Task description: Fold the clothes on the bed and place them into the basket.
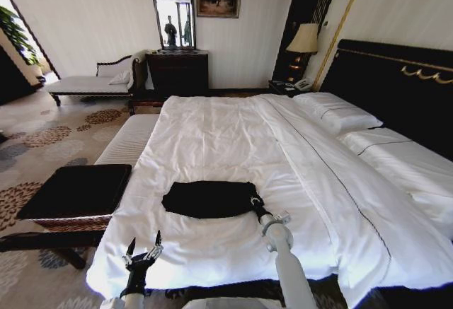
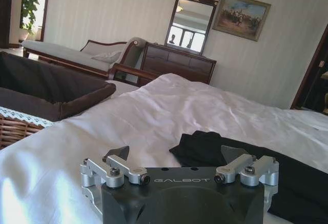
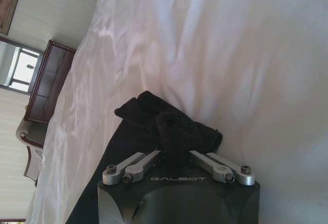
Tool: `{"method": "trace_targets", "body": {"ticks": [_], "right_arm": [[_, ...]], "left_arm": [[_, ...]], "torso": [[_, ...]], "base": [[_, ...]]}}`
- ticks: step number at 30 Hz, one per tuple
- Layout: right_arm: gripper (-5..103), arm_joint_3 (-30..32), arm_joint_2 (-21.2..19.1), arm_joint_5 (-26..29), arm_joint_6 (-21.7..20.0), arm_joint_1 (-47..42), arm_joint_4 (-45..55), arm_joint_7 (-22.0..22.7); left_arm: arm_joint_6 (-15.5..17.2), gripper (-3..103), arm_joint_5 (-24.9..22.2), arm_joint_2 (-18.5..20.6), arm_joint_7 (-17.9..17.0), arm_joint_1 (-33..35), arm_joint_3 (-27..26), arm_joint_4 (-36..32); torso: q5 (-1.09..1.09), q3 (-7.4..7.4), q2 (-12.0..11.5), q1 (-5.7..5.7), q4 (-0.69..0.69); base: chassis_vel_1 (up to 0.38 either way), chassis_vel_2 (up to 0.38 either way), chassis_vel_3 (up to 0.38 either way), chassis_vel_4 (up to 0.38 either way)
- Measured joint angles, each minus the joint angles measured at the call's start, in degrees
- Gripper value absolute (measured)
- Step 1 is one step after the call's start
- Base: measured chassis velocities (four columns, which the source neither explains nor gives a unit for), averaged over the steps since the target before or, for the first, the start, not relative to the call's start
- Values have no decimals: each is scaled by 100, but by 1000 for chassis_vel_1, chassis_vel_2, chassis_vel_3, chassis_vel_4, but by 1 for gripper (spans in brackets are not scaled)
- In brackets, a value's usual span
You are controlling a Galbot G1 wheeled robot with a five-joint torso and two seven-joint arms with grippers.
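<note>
Pinching the right end of the black T-shirt point(image 1: 210, 199) with my right gripper point(image 1: 255, 201), low and just right of centre in the head view; the wrist camera shows both fingers clenched on a bunched-up lump of fabric. My left gripper point(image 1: 144, 248) hangs lower left of the frame, fingers spread and holding nothing, just above the near-left corner of the bed point(image 1: 233, 139).

The shirt sits near the foot of the bed as a flattish dark oblong, looks already folded over to me. I'd say the trick now is to lift slow and keep the bundle level, since one pinch at a corner could let the layers slide apart and the whole fold flop open. Getting the free gripper under the far end might help.

Texture-wise: soft matte cotton that slumps into rounded creases, on a smooth white duvet with a slight sheen and long shallow wrinkles, so probably little friction between them. The basket point(image 1: 76, 190) stands at the left of the frame beside the bed, a low rectangle with woven wicker sides, dark cloth lining and a bit of lace trim
</note>
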Motion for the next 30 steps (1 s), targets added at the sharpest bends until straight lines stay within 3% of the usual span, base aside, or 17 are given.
{"method": "trace_targets", "body": {"ticks": [15, 19, 30], "right_arm": [[2, -49, 23, -89, 13, -110, 342, -34], [2, -38, -128, -128, 19, -168, 713, -37], [2, 484, -1146, -83, 7, -53, 1066, -197]], "left_arm": [[-78, 100, 133, 46, 11, 24, -63, 61], [-84, 100, 122, 48, 13, 23, -103, 73], [-102, 100, 18, 2, 27, -7, -213, 111]], "torso": [[0, 0, 0, 0, 1], [0, -1, 0, 0, 1], [1, -1, 0, 0, 0]], "base": [[0, 0, 0, 0], [0, 0, 0, 0], [0, 0, 0, 0]]}}
